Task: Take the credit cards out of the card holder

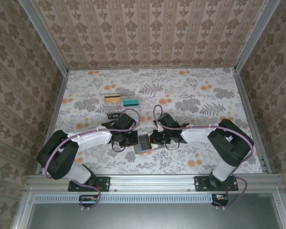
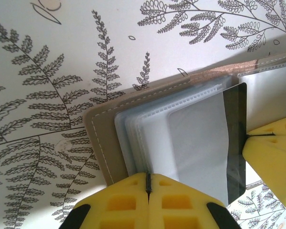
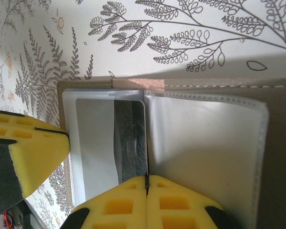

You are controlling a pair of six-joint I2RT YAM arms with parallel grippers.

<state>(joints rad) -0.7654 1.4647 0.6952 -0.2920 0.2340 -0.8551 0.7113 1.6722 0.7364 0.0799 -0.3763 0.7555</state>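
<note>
Two grippers on one target, right in front of your bases. The holder (image 1: 144, 142) lies open and flat on the floral table (image 1: 205, 95), midway between the arms. Your left gripper (image 2: 148, 179) is pinched tight, pads together, on the edge of the holder's clear sleeves. The grey-brown cover shows its stitched border beside them. Your right gripper (image 3: 146, 180) is clamped too, no gap between the pads, and it has the edge of a dark card (image 3: 131, 143). Part of that card shows grey through the plastic, and the strip nearest your pads is bare and dark. From the left wrist you can see your right fingers (image 2: 271, 152) biting that same card at its side. Overhead, the two grippers face each other across the holder, one at each side of it. Farther up the table, a clear tray (image 1: 124, 114) sits just beyond your left wrist. Past it a tan card (image 1: 112, 99) and a teal card (image 1: 131, 102) lie side by side; whether they're inside the tray, you can't tell.
</note>
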